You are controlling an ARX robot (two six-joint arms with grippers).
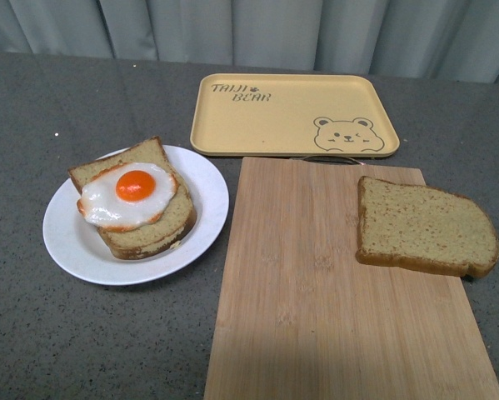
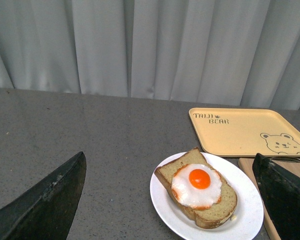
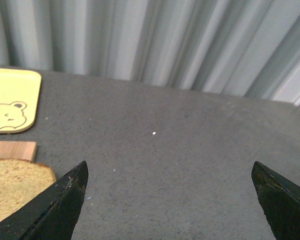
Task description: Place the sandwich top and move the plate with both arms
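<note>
The sandwich top (image 1: 422, 227), a thick tan-brown bread slice, lies flat on the right side of the wooden cutting board (image 1: 316, 300); a corner of the slice (image 3: 12, 192) shows in the right wrist view. The white plate (image 1: 206, 187) sits left of the board, holding bread slices topped with a fried egg (image 1: 128, 196). In the left wrist view the plate (image 2: 247, 212) and the egg (image 2: 197, 185) lie ahead of my open left gripper (image 2: 172, 200). My open right gripper (image 3: 170, 202) hovers over bare table, to the side of the slice. Neither arm appears in the front view.
A yellow bear-print tray (image 1: 295, 112) lies behind the board, touching its far edge; the tray (image 2: 245, 130) also shows in the left wrist view. Grey curtains (image 1: 249, 29) close off the back. The table (image 1: 32, 333) is dark grey.
</note>
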